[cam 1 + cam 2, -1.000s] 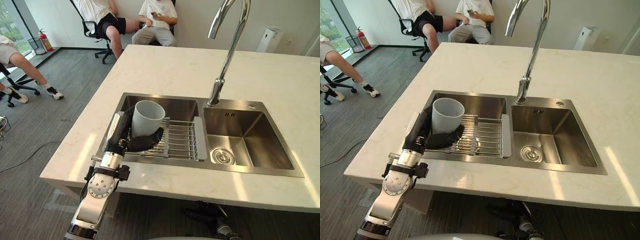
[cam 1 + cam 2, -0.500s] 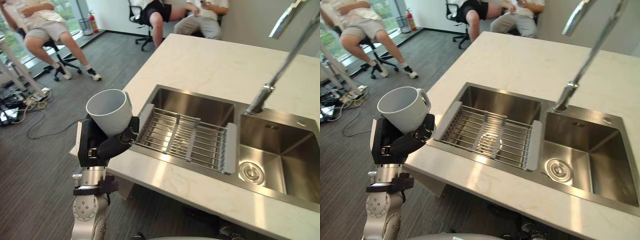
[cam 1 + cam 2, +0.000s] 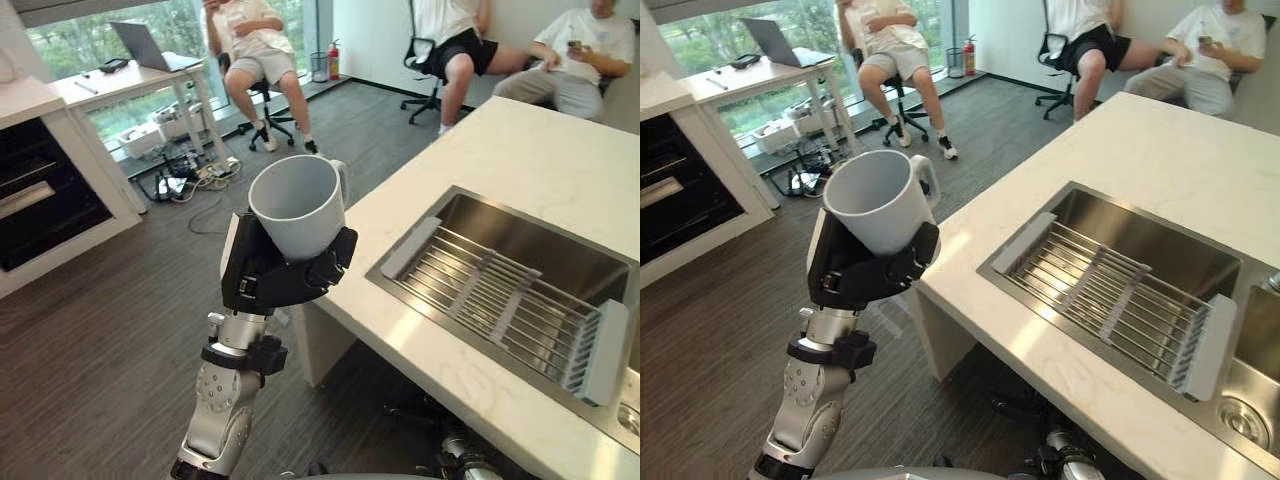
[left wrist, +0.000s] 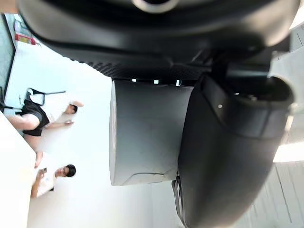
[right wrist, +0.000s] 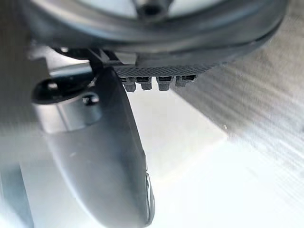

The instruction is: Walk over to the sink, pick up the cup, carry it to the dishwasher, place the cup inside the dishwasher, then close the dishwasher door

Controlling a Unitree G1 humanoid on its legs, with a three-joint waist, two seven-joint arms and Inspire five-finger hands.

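Left eye view: your left hand (image 3: 283, 278) is curled round upright grey cup (image 3: 298, 205), near counter (image 3: 520, 150) corner. Left wrist view adds thumb (image 4: 223, 156) pressed against cup wall. Right hand (image 5: 95, 156): grip, cannot tell.

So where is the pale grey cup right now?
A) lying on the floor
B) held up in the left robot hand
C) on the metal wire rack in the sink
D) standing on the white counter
B: the pale grey ceramic cup sits upright in the curled fingers of the left robot hand, raised over the dark wood-look floor beside the counter, well away from the metal wire rack in the sink.
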